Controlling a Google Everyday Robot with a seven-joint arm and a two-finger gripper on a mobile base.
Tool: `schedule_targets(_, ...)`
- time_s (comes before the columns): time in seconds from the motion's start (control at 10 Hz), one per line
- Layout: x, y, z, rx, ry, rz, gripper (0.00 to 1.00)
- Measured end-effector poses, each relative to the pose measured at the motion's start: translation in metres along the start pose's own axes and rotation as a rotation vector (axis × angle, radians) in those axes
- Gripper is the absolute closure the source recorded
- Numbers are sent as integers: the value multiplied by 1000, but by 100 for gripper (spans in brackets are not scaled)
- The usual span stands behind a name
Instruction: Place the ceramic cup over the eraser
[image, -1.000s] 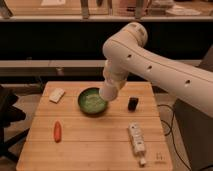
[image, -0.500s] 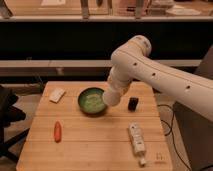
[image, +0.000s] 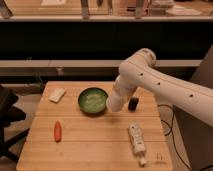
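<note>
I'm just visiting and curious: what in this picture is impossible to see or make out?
- Gripper: hidden in the camera view behind the white arm, whose end sits between the green bowl and the eraser.
- Ceramic cup: not to be found; perhaps hidden by the arm.
- White bottle: label too small to read.
- Arm's base: cut off by the right edge.

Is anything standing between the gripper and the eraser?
Nothing visible does. The gripper hangs by the green bowl's rim, with the eraser close beside it on the table. The ceramic cup is not in view.
</note>
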Motion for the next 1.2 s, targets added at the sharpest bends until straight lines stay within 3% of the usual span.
schedule_targets(0.2, 2, -3, -5, -5, 14, -4, 100)
schedule_targets(0.6, 34, -13, -44, -14, 124, 24, 100)
schedule_targets(0.9, 79, 11, -54, -49, 199, 108, 100)
schedule_targets(1.2, 99, 27, -52, -82, 225, 180, 99)
